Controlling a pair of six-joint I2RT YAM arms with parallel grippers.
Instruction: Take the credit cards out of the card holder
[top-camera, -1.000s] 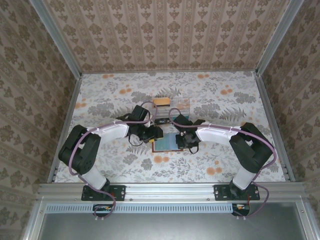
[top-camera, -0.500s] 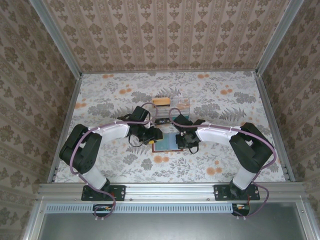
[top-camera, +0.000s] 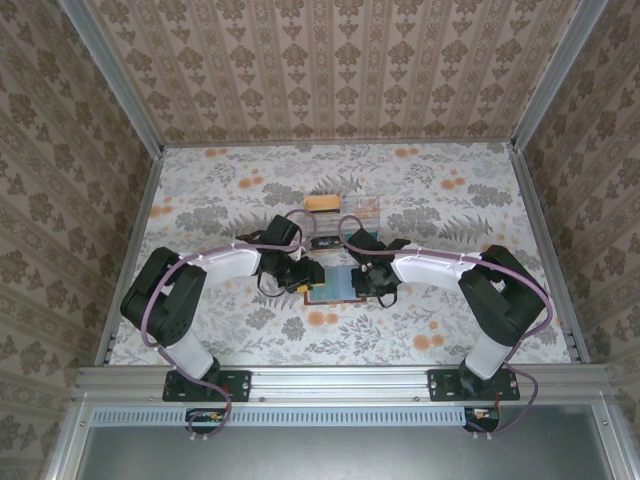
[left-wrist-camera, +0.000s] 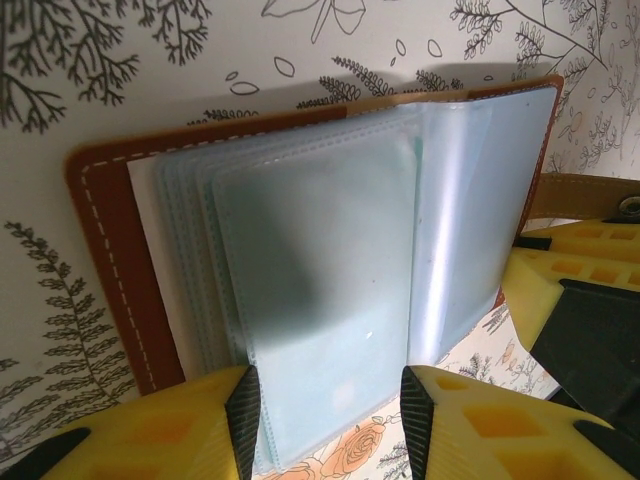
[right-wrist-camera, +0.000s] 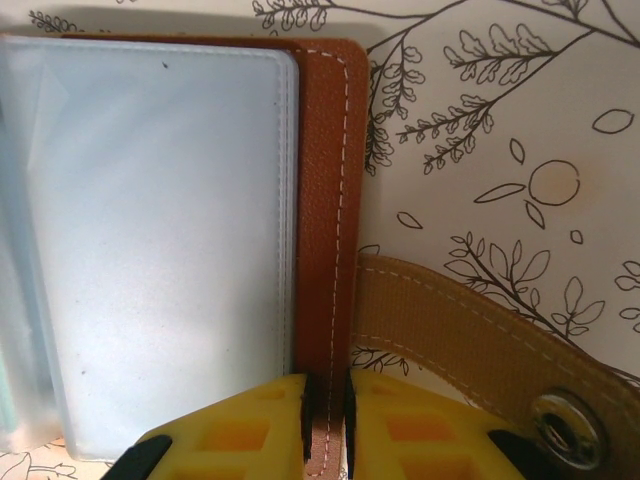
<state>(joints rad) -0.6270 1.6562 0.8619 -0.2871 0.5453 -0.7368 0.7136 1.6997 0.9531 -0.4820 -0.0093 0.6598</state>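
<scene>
ok so the card holder (top-camera: 335, 283) lies open on the tabletop (top-camera: 220, 200), my right claw (right-wrist-camera: 325, 400) pinches its brown cover, my left claw (left-wrist-camera: 330, 398) hangs half-open over the plastic sleeves (left-wrist-camera: 320, 250), so next I gotta nip 1 card and slide it out.

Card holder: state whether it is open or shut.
Open. The card holder lies spread on the table, brown cover down, its frosted sleeves fanned out, and the snap strap lies undone beside it.
</scene>
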